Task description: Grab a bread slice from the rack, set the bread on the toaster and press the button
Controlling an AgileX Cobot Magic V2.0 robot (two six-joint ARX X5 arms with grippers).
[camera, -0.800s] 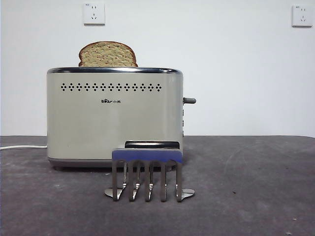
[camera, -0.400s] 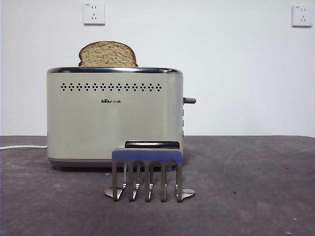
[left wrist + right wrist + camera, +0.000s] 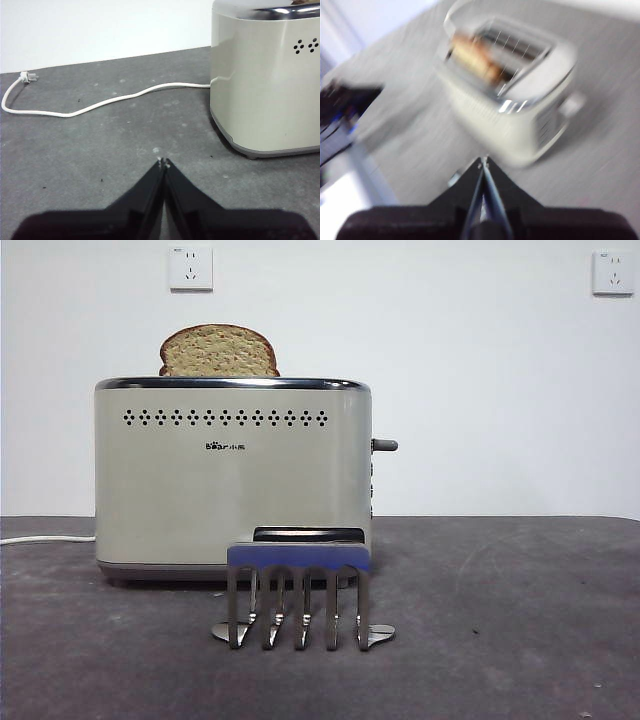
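Note:
The slice of bread (image 3: 219, 351) stands upright in the near slot of the cream toaster (image 3: 233, 490), its rounded top sticking out above the chrome rim. In the blurred right wrist view the slice of bread (image 3: 472, 57) shows in one slot of the toaster (image 3: 510, 95). The metal rack (image 3: 299, 592) with its blue band stands in front of the toaster, holding nothing. The toaster's lever (image 3: 385, 445) juts from its right side. My left gripper (image 3: 163, 162) is shut, low over the table beside the toaster (image 3: 265, 80). My right gripper (image 3: 483, 161) is shut, high above the toaster.
A white power cord (image 3: 100, 102) with its plug (image 3: 27, 77) lies loose on the dark table (image 3: 500, 620) left of the toaster. Two wall sockets (image 3: 191, 267) sit on the white wall behind. No arm shows in the front view.

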